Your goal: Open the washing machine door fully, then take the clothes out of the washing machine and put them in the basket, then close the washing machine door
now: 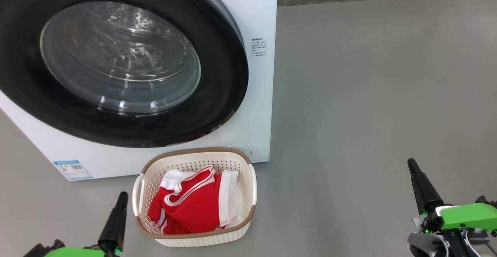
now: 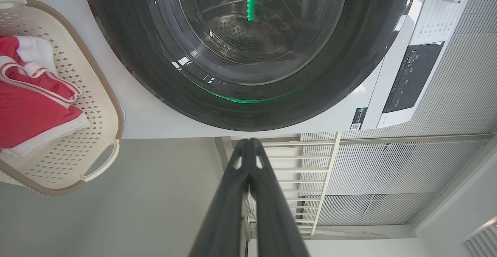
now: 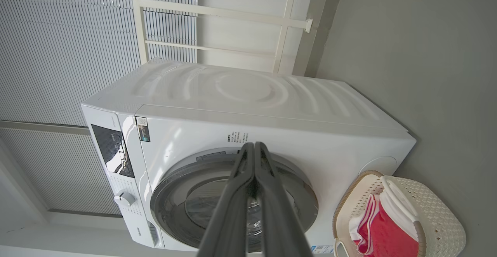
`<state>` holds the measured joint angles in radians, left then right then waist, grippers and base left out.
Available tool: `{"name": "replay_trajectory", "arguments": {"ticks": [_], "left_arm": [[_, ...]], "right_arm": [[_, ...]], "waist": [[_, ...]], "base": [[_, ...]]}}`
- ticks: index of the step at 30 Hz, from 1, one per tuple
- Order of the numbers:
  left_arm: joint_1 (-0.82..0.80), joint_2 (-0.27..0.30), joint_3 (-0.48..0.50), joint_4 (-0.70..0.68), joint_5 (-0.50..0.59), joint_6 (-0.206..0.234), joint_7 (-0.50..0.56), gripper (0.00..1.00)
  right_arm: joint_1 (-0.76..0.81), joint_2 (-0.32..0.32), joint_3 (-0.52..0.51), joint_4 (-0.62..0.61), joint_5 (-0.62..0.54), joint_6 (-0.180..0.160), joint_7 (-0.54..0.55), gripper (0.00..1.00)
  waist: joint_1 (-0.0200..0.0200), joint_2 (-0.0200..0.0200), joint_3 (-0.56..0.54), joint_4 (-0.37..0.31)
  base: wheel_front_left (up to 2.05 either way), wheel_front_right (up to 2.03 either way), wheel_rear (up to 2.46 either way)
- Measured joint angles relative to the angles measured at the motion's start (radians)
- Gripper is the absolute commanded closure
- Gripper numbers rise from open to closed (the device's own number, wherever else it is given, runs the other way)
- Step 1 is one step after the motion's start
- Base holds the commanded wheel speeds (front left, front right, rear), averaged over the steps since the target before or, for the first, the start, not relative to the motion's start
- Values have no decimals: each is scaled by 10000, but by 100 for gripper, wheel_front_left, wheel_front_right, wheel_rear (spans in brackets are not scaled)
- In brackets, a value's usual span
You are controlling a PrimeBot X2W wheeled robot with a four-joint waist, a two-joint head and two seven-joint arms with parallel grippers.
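Note:
The white washing machine (image 1: 256,8) fills the upper left of the head view, and its black-rimmed door (image 1: 116,63) lies flat against the front, shut. Through the glass I see the perforated steel drum, with no fabric visible. The red and white clothes (image 1: 194,202) lie in the cream basket (image 1: 196,156) on the floor just in front of the machine. My left gripper (image 1: 123,195) is shut and empty, low at the basket's left. My right gripper (image 1: 411,163) is shut and empty, far to the right over bare floor. The door (image 2: 248,109), the basket (image 2: 101,94) and the clothes (image 2: 31,109) also appear in the left wrist view.
Grey floor (image 1: 369,94) stretches to the right of the machine and basket. A wall base runs along the top edge. The right wrist view has the whole machine (image 3: 248,105) with its control panel (image 3: 112,152), the basket (image 3: 435,210), and slatted wall panels behind.

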<state>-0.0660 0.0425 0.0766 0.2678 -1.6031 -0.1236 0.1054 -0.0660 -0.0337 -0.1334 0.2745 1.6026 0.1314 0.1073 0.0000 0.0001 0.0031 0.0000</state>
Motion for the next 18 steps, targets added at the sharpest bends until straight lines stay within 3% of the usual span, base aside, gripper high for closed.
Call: {"name": "replay_trajectory", "arguments": {"ticks": [18], "left_arm": [[0,-4,8,0,0,0,2,100]], "right_arm": [[0,0,0,0,2,0,0,100]], "waist": [[0,-1,0,0]], "base": [[0,0,0]]}}
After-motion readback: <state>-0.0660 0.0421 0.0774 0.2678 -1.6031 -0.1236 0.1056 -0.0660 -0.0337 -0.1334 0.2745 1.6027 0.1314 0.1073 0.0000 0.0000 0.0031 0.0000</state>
